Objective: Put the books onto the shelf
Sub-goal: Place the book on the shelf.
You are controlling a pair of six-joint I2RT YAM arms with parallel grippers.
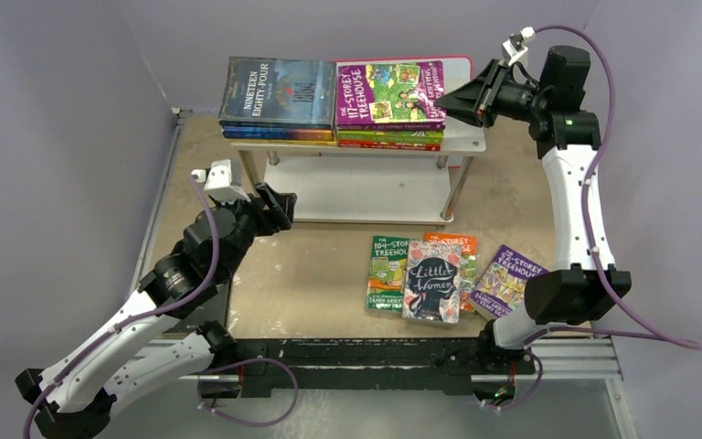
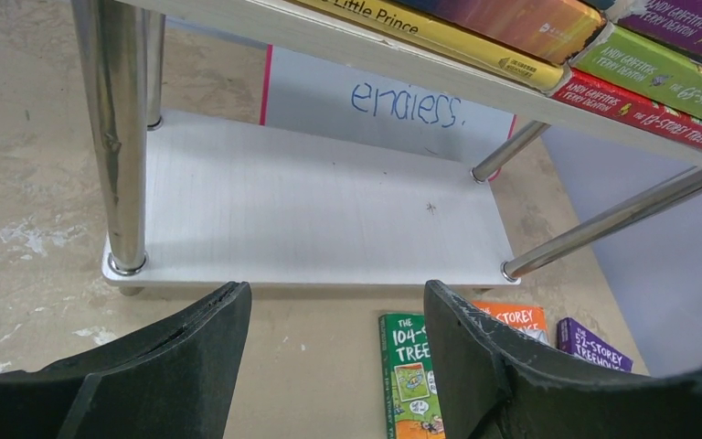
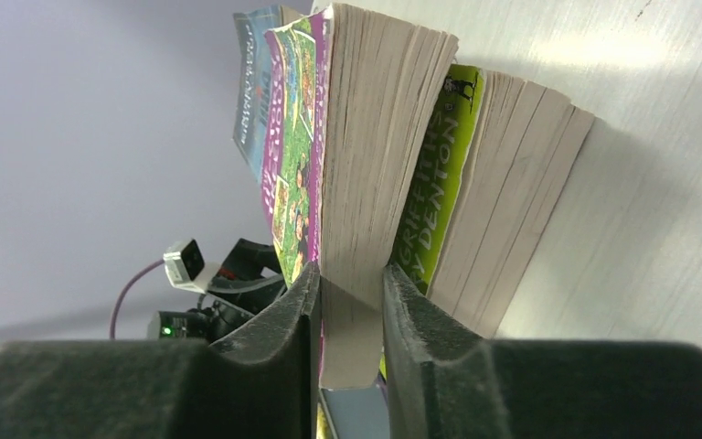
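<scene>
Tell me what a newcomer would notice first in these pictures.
The right gripper clamps the purple 117-Storey Treehouse paperback atop the right stack on the silver-white two-tier metal shelf. Four loose paperbacks, the floral Little Women paperback on top, lie fanned on the table in front. The left gripper hangs open by the shelf's lower board.

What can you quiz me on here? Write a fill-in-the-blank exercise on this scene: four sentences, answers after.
1. The right gripper is shut on the 117-Storey Treehouse, the top book of the ____ stack on the shelf.
2. The left gripper is ____ and holds nothing.
3. On the table in front of the shelf lie ____ books.
4. The floral book lying over two others is Little ____.
Missing words: right; open; four; Women.
</scene>
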